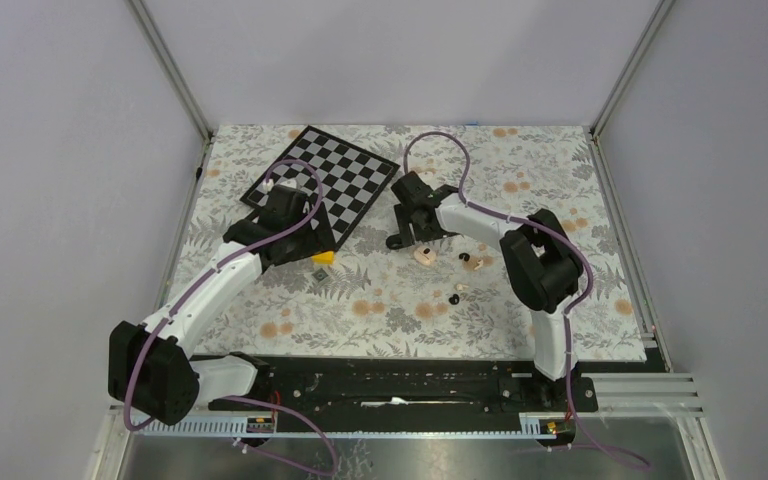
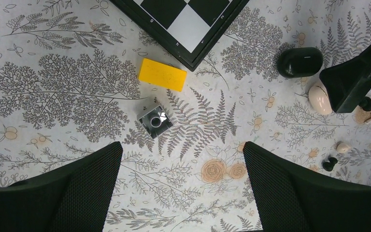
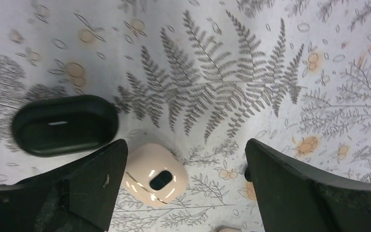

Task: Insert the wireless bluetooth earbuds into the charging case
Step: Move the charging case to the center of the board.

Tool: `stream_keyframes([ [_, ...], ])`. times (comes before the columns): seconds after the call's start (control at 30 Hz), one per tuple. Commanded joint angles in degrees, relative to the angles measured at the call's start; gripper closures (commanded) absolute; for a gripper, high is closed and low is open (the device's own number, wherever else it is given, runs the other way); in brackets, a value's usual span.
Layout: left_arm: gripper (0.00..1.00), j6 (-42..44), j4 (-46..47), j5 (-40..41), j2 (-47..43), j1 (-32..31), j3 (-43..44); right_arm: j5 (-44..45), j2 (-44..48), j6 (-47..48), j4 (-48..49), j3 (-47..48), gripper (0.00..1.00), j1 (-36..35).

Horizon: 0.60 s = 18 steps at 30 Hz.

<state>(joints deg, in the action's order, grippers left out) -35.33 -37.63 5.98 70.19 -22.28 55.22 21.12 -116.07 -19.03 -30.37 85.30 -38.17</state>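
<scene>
Right wrist view: the right jaws hang spread wide and empty over the glossy pale beige-pink oval charging case [image 3: 154, 181], seemingly lined up to take it. A matt black oval case [image 3: 65, 124] lies just beside it, crowding one finger; the other side is open floral table [image 3: 270, 58]. The left jaws, equally wide and empty, hang well apart from it. Two tiny pale earbuds [image 2: 343, 146] and two black earbuds [image 2: 329, 163] lie loose near it.

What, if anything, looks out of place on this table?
Two pale earbuds and two black earbuds lie loose on the cloth, apart from the black case and beige case, which both look closed. Nothing looks spilled or damaged.
</scene>
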Motion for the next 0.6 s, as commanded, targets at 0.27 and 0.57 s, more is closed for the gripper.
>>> stream_keyframes([
  [0.27, 0.01, 2.23, 0.45, 0.10, -0.78, 0.22, 0.57, 2.22, 10.52, -3.53, -2.82, -13.15, 0.01, 0.34],
  [0.57, 0.01, 2.66, 0.27, 0.43, -0.35, 0.23, 0.35, -4.11, 18.08, -7.59, -1.24, -19.56, 0.00, 0.31],
])
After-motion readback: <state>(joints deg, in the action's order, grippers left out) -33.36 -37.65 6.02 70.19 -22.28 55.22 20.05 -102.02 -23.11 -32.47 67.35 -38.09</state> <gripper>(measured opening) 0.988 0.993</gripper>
